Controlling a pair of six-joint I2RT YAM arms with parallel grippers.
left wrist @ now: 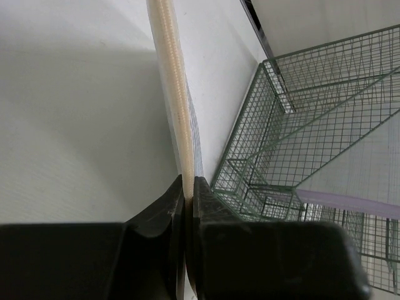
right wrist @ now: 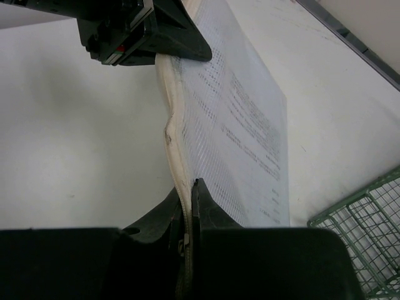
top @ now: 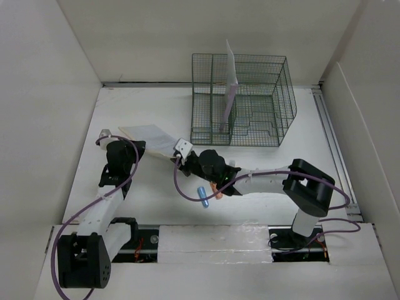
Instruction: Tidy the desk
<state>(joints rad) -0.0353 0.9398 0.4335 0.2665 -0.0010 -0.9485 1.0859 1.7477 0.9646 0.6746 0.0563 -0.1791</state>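
Observation:
A flat translucent mesh pouch with a cream zipper edge lies over the white desk left of centre. My left gripper is shut on the pouch's zipper edge near its middle, shown in the left wrist view. My right gripper is shut on the same edge at its right end, shown in the right wrist view. That view shows the printed sheet inside the pouch and the left gripper farther along the edge.
A dark green wire basket stands at the back centre with a pale folder upright in it. The basket also shows in the left wrist view and the right wrist view. A blue pen and an orange item lie under the right arm.

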